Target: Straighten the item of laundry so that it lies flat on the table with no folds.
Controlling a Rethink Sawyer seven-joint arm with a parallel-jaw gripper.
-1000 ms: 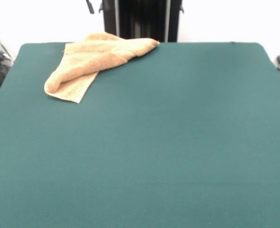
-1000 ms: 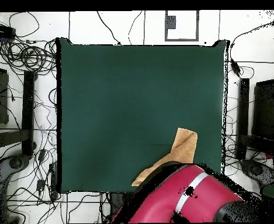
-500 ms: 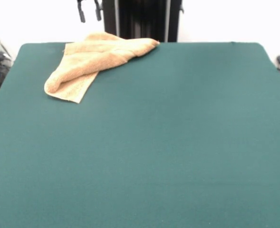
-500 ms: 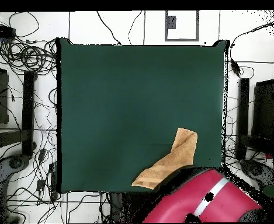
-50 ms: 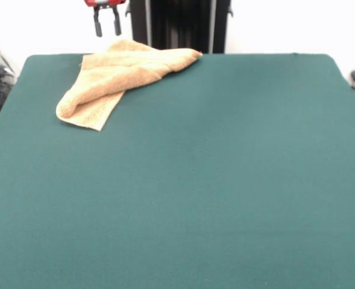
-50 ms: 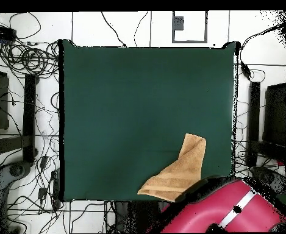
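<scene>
The item of laundry is an orange-tan towel, folded over itself and bunched into a rough triangle at the far left corner of the green table. One end of the towel reaches the table's far edge. In the overhead view the towel lies near the bottom edge, right of centre, on the table. My gripper hangs open above the towel's far left end, apart from it, with nothing between its fingers. The red arm crosses the bottom right of the overhead view and hides the gripper there.
The black pedestal stands just behind the towel at the table's far edge. Cables and dark equipment lie on the floor round the table's sides.
My gripper has come down into the front view and shifted left, towards the towel's end. Seen from overhead, the red arm has swung right and uncovered more of the towel. The towel has not moved.
</scene>
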